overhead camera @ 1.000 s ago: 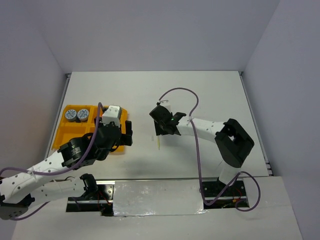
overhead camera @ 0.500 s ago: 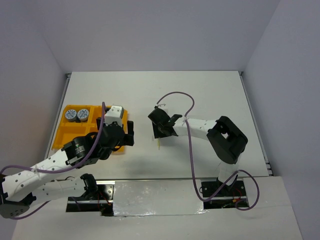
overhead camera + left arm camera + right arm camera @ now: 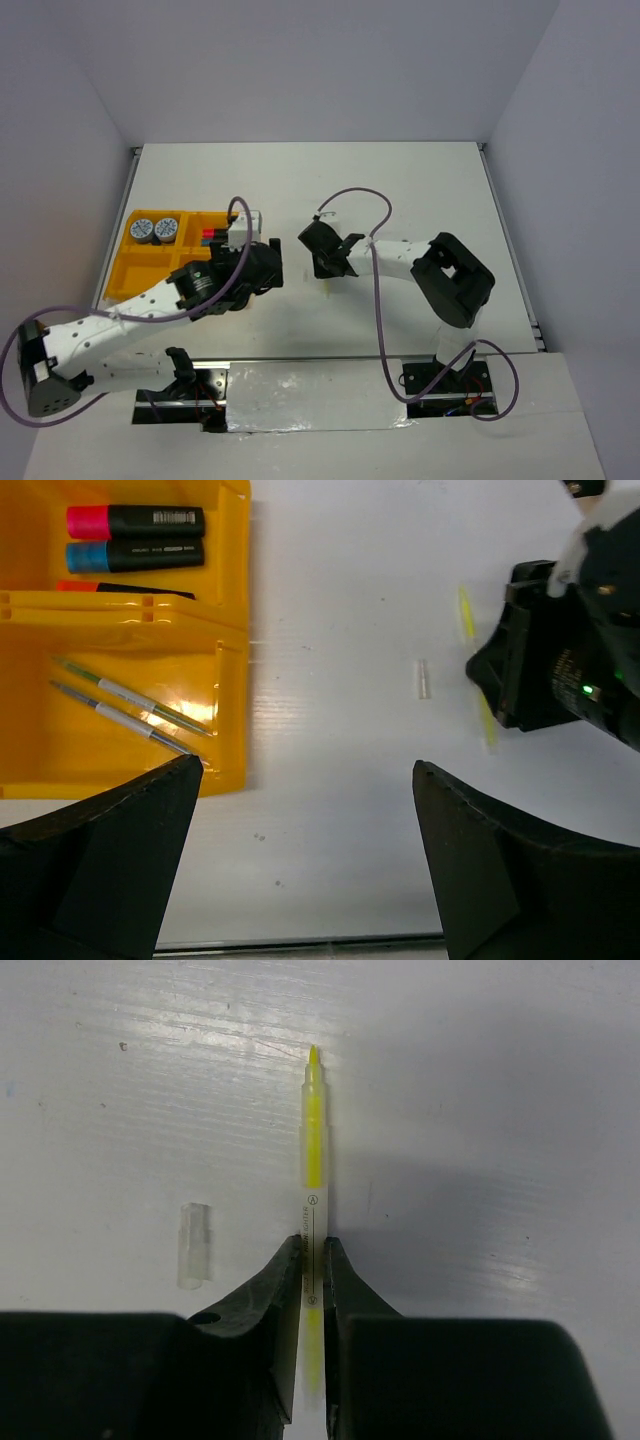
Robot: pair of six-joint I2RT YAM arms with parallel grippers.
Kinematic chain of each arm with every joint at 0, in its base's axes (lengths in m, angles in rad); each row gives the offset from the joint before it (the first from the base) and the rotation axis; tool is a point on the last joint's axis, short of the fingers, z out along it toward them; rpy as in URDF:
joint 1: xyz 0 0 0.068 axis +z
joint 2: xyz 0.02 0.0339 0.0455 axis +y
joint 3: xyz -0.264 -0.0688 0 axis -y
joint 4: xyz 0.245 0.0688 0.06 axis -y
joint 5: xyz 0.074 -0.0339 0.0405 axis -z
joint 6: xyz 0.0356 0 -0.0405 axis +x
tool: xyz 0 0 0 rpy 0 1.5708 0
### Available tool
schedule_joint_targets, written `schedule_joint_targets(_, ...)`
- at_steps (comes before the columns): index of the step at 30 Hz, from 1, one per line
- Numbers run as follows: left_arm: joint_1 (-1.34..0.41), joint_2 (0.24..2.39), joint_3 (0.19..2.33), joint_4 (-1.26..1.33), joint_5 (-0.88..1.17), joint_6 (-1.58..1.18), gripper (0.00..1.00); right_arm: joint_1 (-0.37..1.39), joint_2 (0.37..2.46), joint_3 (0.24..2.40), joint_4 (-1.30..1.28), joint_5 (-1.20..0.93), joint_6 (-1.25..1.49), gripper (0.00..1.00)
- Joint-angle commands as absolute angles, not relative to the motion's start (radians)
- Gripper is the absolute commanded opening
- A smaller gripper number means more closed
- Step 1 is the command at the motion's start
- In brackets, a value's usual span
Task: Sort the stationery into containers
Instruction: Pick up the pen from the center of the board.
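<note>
Now the right gripper (image 3: pixel 312 1250) has clamped onto the yellow pen (image 3: pixel 313 1150)

Bright, even light. Glare glints in the tray (image 3: pixel 60 745); a soft shadow lies beside the pen (image 3: pixel 313 1150). Near fingers (image 3: pixel 110 870) look blurred.

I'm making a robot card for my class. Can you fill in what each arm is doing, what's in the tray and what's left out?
Right jaws: shut on yellow pen
Left jaws: wide open, empty, beside the tray
In tray: two tins, three markers, two thin pens
Loose on table: clear cap, beside the yellow pen, not touching it
</note>
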State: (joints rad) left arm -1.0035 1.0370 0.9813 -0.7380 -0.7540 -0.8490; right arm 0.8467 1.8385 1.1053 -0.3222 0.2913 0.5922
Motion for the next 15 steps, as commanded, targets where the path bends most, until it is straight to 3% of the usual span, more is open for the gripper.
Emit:
schedule_joint_targets(1,-0.986,1.141,1.048,-0.752,-0.775,-0.979,0.99,0.83,1.819,1.006,-0.285,0.235,0.635,0.11)
schedule_joint_targets(5,-0.959,1.273,1.046,-0.68,-0.732,-1.023,0.99,0.813,1.711,0.936,-0.305,0.264,0.627,0.0)
schedule_joint_targets(15,-0.917,1.637,1.14,-0.465,-0.505,-0.934,0.95,0.805,1.157,0.786,-0.35,0.275,0.566,0.0)
